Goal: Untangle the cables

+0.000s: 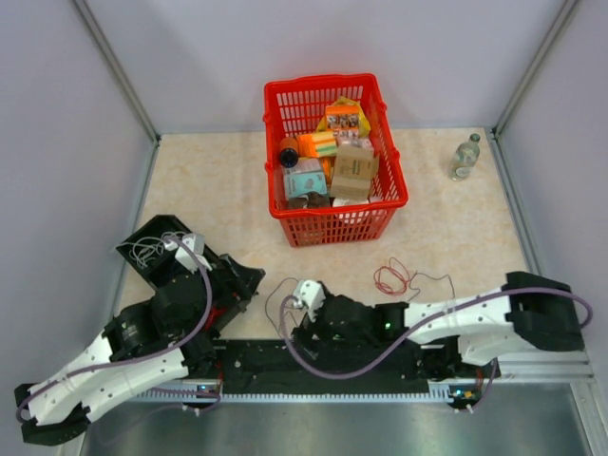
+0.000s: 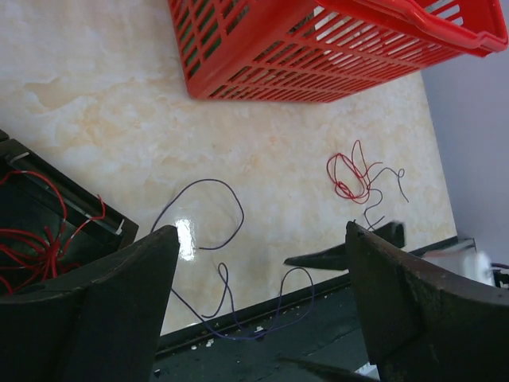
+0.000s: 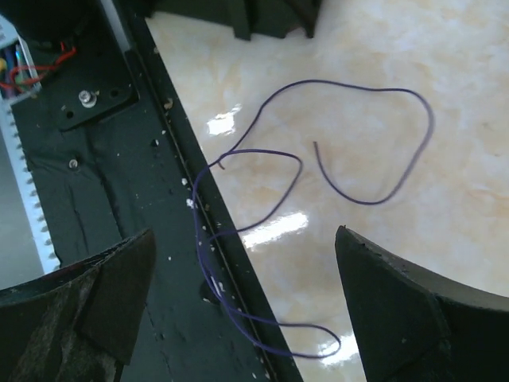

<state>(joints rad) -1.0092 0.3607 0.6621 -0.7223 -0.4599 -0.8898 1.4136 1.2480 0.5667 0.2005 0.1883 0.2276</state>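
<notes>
Both arms move over the table (image 2: 95, 95) - the left gripper (image 2: 258, 231) and right gripper (image 3: 245, 232) gape wide, holding nothing. One purple wire (image 3: 342, 83) lies freed, looped across the rail (image 3: 95, 199) under the right gripper. A red tangle (image 2: 347, 177) sits near the basket (image 2: 262, 64), apparently with a dark strand caught in it - work remaining. More red wires (image 2: 32, 247) fill the box (image 2: 71, 199) at left.
</notes>
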